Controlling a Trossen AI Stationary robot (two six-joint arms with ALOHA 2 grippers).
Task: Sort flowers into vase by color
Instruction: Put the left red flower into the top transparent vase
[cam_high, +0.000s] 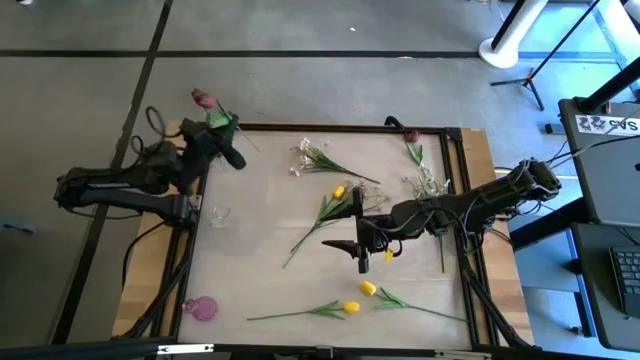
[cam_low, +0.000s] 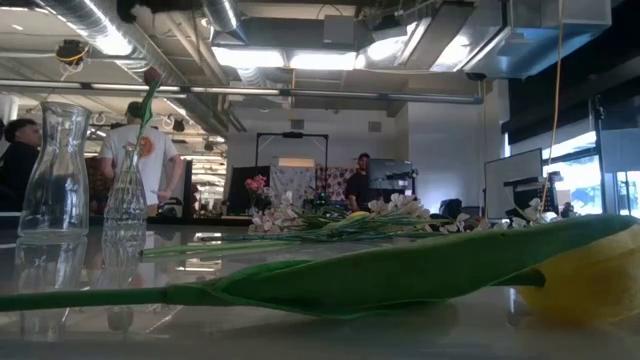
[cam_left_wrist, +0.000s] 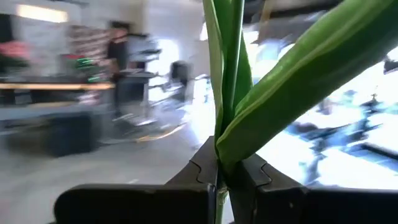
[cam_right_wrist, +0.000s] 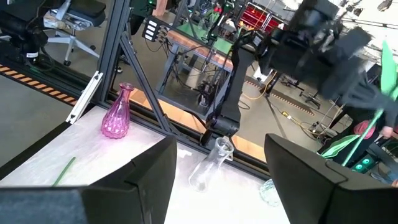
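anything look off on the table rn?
Minor only. One dark red tulip lies at the table's far edge with its bud up against the frame rail, its stem in among the white flowers. The left claw is shut on a second red tulip, held out past the far-left corner. Nothing else stands out.

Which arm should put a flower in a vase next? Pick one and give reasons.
Left. The left gripper is already shut on a dark red tulip, held near the clear vases at the table's left edge. The right gripper is open and empty over the middle of the table.
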